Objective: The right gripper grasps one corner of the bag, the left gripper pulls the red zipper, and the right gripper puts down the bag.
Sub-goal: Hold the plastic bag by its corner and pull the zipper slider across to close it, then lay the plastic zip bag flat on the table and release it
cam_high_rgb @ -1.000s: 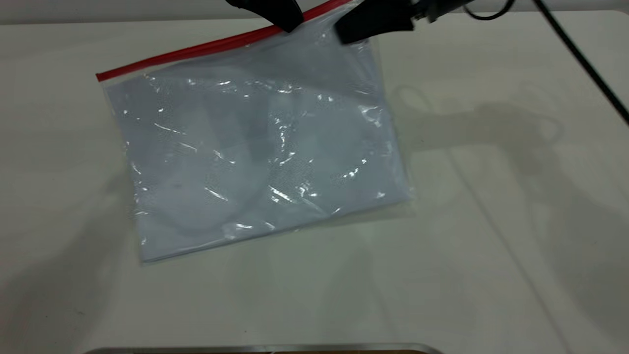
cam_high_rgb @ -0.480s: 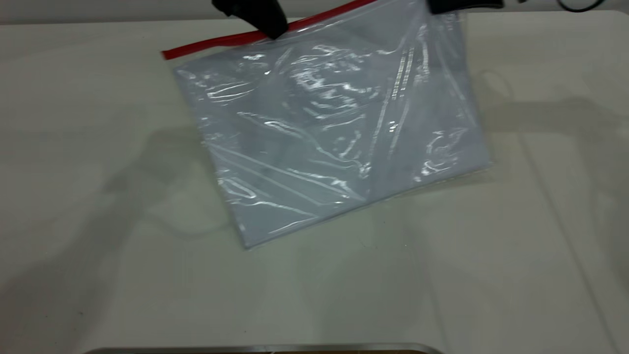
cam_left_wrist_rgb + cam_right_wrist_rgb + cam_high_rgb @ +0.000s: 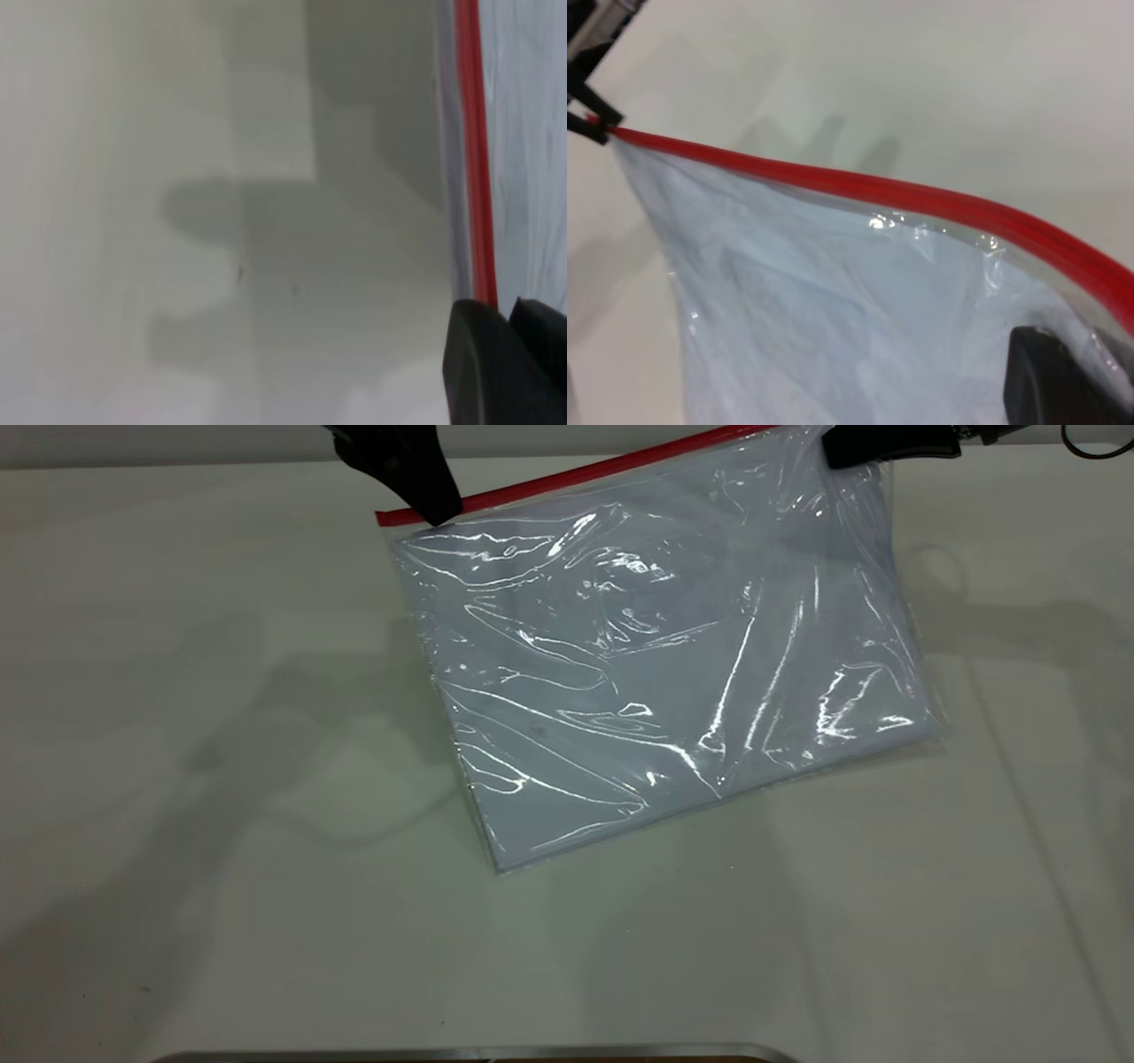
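Shifted rightward, one bag hangs pinched by two grippers' fingers: left on zipper, right on corner

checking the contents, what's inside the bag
White sheets show through the clear bag, filling most of it. Glare and creases hide any print on them. The left gripper and right gripper hold its red zipper edge up.
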You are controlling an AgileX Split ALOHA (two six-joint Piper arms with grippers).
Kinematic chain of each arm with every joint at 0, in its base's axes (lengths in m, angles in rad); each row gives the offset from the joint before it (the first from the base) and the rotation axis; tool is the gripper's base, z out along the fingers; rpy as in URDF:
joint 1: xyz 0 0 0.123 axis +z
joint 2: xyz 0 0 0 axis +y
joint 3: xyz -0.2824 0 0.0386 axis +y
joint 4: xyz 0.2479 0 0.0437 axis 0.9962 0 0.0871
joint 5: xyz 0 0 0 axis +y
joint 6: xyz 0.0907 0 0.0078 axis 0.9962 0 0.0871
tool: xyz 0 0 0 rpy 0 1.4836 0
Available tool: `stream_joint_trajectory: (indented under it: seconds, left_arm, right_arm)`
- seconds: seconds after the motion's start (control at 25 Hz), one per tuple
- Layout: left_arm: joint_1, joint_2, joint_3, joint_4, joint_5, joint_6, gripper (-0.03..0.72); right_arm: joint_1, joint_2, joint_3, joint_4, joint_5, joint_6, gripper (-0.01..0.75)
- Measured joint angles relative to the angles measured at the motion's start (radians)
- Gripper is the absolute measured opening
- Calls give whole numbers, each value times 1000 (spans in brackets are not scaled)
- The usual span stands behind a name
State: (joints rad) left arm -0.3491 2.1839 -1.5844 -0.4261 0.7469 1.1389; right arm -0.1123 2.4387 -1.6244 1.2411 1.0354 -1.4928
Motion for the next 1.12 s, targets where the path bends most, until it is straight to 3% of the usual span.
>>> stream_joint_trajectory:
  seconds: [0.44, 0.6, 0.76, 0.92, 1.0, 1.12]
  left_arm:
    - [-2, 0, 0, 39, -5, -58, 53]
    - [-2, 0, 0, 41, -3, -58, 81]
    - [-2, 0, 0, 53, -6, -68, 201]
    - [-2, 0, 0, 23, -83, -120, 397]
    - [-2, -2, 0, 20, -133, -160, 483]
    - [-2, -25, 0, 20, -178, -241, 577]
  right_arm:
    - [2, 0, 0, -11, -66, 76, 56]
    - [2, 0, 0, -7, -75, 79, 157]
    - [-7, 0, 0, 2, -119, 83, 390]
    - [-12, 0, 0, 8, -143, 86, 636]
    - [-12, 0, 0, 8, -145, 87, 683]
    - [-12, -18, 0, 7, -151, 90, 688]
